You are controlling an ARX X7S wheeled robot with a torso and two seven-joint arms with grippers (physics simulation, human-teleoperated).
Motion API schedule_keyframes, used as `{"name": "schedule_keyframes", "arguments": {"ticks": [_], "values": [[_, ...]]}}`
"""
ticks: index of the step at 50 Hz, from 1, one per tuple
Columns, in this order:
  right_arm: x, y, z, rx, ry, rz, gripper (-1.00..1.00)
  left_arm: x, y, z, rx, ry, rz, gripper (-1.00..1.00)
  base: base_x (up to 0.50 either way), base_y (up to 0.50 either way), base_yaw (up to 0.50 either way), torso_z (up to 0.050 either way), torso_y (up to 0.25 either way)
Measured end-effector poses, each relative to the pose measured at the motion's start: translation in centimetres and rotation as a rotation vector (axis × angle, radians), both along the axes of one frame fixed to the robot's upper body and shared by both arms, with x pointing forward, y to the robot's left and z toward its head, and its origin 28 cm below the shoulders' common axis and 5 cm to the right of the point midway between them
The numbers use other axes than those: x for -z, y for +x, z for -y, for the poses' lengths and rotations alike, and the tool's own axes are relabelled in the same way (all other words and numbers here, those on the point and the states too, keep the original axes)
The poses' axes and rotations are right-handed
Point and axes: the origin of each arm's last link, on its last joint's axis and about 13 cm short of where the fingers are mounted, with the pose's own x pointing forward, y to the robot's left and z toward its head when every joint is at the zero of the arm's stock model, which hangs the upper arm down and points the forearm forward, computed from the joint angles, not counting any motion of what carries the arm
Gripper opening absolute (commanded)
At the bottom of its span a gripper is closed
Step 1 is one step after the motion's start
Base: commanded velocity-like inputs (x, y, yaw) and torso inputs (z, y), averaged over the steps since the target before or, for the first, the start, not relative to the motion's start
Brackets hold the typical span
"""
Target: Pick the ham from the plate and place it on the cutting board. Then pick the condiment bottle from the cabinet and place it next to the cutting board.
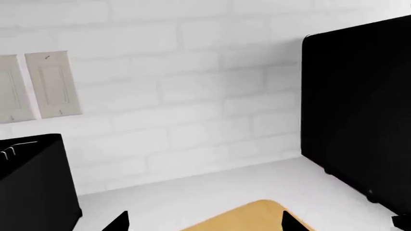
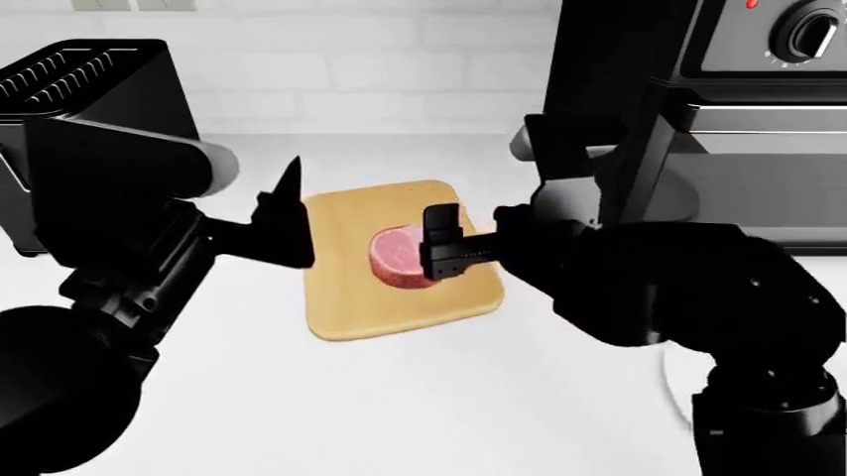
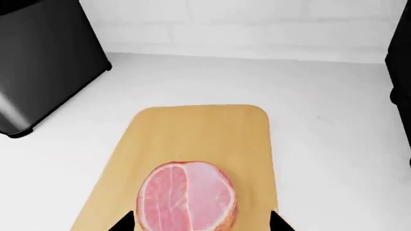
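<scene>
Two risks concern us at this stage. First, the ham [image 3: 187, 196] lies on the cutting board [image 3: 199, 134], near its middle in the head view, and the right gripper [image 3: 202, 222] sits directly over it with its jaws wide, one fingertip showing on each side of the slice and neither visibly pressing on it. We judge that a sideways pull-out could catch the rind and drag the ham toward the board edge; a straight lift is safer. Second, the left gripper [image 2: 288, 220] hangs just beside the board's left edge, jaws spread and empty as seen in the left wrist view. We judge that a careless swing could nudge the board or strike the toaster [image 2: 82, 109] nearby.

We see no cabinet and no condiment bottle in any view, so we judge that the second pick calls for turning the head or base, with both arms raised first.

We note a plain white counter [image 2: 397, 397] under the board, with bare room on all sides of it. A white brick wall [image 1: 192, 86] carrying a switch plate [image 1: 55, 84] backs the counter. A black oven [image 2: 755, 119] with a knob stands to the right of the board, close to the right arm.
</scene>
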Motion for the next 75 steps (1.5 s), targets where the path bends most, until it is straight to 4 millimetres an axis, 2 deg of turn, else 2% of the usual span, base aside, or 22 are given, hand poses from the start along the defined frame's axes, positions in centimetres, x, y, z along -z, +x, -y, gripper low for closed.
{"name": "schedule_keyframes", "arguments": {"ticks": [7, 16, 34, 44, 75], "values": [[-1.4, -1.8, 0.8, 0.025, -0.039, 0.139, 1.00, -0.3, -0.1, 0.1, -0.001, -0.003, 0.007, 1.00, 0.00, 0.00, 0.00, 0.000, 0.000], [-1.9, -3.3, 1.2, 0.048, -0.060, 0.338, 1.00, -0.5, -0.2, 0.4, -0.004, -0.011, 0.020, 1.00, 0.00, 0.00, 0.00, 0.000, 0.000], [-2.9, -4.2, 1.0, 0.076, -0.083, 0.653, 1.00, -1.4, -0.6, 0.7, -0.018, -0.014, 0.077, 1.00, 0.00, 0.00, 0.00, 0.000, 0.000], [-3.5, -4.4, 0.9, 0.072, -0.076, 0.717, 1.00, -1.8, -0.9, 0.6, -0.025, -0.016, 0.098, 1.00, -0.02, -0.07, 0.00, 0.000, 0.000], [-3.9, -4.9, 0.9, 0.067, -0.039, 0.751, 1.00, -2.1, -1.1, 0.5, -0.024, -0.013, 0.111, 1.00, -0.15, -0.50, 0.00, 0.000, 0.000]]}}
